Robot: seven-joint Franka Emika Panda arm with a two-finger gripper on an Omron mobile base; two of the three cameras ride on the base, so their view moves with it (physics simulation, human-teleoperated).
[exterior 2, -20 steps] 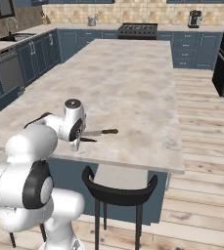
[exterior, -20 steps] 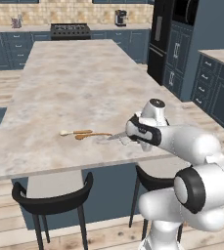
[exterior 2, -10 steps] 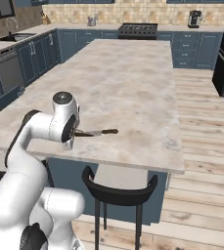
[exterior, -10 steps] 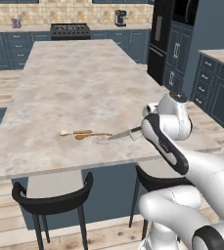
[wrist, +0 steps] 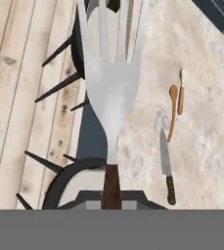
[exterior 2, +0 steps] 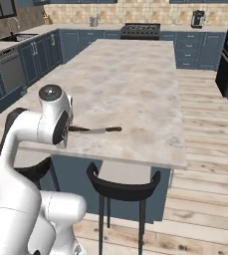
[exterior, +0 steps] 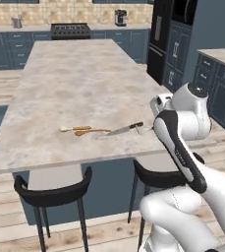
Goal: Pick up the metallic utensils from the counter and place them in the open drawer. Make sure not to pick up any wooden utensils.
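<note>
Tool (wrist: 111,207) pinching the dark handle of a silver fork (wrist: 111,83), whose tines point away from the camera above the table edge and a black stool (wrist: 67,176). On the marbled table (exterior: 79,83) lie the steel knife (wrist: 166,166), then the orange-brown wooden spoon (wrist: 172,111) and the pale wooden spoon (wrist: 182,90) just beyond it.

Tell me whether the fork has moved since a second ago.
Yes. The fork, clamped in the gripper, has risen off the counter, away from the knife.
</note>
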